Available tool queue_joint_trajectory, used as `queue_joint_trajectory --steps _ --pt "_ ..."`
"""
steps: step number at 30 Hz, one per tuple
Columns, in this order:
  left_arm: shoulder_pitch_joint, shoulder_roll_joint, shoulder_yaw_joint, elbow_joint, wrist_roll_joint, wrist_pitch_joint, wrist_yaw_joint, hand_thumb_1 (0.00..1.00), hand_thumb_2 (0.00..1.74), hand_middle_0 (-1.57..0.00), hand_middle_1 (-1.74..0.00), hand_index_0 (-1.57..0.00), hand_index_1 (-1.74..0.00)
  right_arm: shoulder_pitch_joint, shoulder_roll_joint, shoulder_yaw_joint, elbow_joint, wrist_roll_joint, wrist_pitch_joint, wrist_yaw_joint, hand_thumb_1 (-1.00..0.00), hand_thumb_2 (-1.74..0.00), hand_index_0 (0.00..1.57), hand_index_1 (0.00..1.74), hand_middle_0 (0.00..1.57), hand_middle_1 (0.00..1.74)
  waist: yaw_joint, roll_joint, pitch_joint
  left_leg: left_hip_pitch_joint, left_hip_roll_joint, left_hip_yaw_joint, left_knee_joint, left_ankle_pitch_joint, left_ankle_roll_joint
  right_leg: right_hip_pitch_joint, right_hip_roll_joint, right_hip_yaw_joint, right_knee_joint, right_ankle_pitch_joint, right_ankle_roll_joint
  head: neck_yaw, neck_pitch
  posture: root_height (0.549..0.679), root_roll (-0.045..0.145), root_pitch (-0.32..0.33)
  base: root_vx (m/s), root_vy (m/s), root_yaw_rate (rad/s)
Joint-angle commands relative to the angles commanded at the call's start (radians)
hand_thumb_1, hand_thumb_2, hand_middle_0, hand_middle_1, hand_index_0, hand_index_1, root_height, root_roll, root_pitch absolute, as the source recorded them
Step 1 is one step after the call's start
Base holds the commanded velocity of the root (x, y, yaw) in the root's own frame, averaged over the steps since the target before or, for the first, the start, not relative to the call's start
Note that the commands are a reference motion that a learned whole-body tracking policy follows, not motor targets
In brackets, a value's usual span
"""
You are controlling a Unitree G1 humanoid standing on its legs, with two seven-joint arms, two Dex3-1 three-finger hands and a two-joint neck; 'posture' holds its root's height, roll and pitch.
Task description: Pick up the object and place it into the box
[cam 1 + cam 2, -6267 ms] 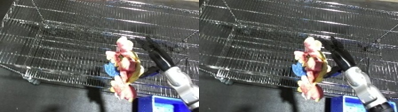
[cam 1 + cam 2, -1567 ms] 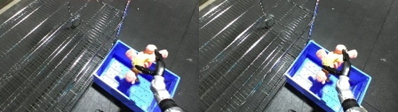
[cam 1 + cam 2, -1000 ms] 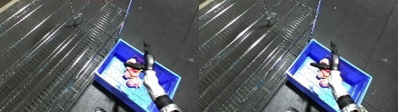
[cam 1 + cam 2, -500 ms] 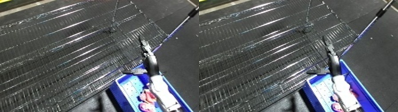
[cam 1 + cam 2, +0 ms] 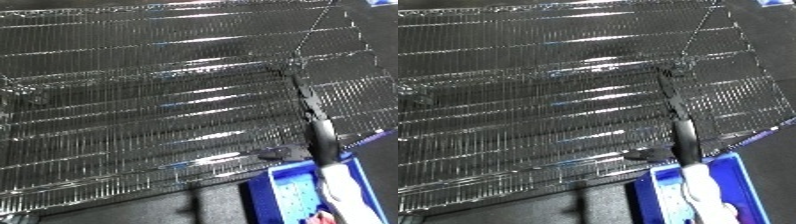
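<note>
**Toy dropped in the bin, right hand lifted away**

The right hand (image 5: 305, 97) now reaches up and out over the wire rack (image 5: 133, 100), its fingers straight, close together and holding nothing. A second ago it was already raised over the blue bin's far rim, and before that it was carrying the stuffed toy with its fingers round it; that hold is gone. The forearm crosses the bin's far rim, and the hand is well above and beyond the bin, over the rack's mesh.

The toy itself is almost out of view. Only a small pinkish-orange patch, likely the toy (image 5: 322, 218), shows at the lower edge inside the bin, just beside the forearm. In the earlier pictures it lay plainly on the bin floor, so the placing step looks done.

The whole view has also swung: the rack fills most of it as before, but at a new angle, which is the head turning, not the bin shifting. The left hand shows in neither view.
</note>
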Motion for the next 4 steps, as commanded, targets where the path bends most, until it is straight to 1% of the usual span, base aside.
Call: queue_joint_trajectory --steps 4 --pt "-0.015 -0.001 -0.003 -0.011 0.001 -0.001 0.006 1.0 1.74 -1.57 -1.74 -1.57 -1.74 -0.011 0.001 0.032 0.001 -0.006 0.005 0.011 0.0 0.0 0.0 0.0 0.0 0.0 0.011 -0.009 0.005 0.0 -0.001 -0.007 0.0 -0.001 0.0025 0.0 0.0004 -0.004 0.006 -0.003 0.0004 -0.051 0.004 0.632 0.036 -0.187 0.02 0.012 0.022"
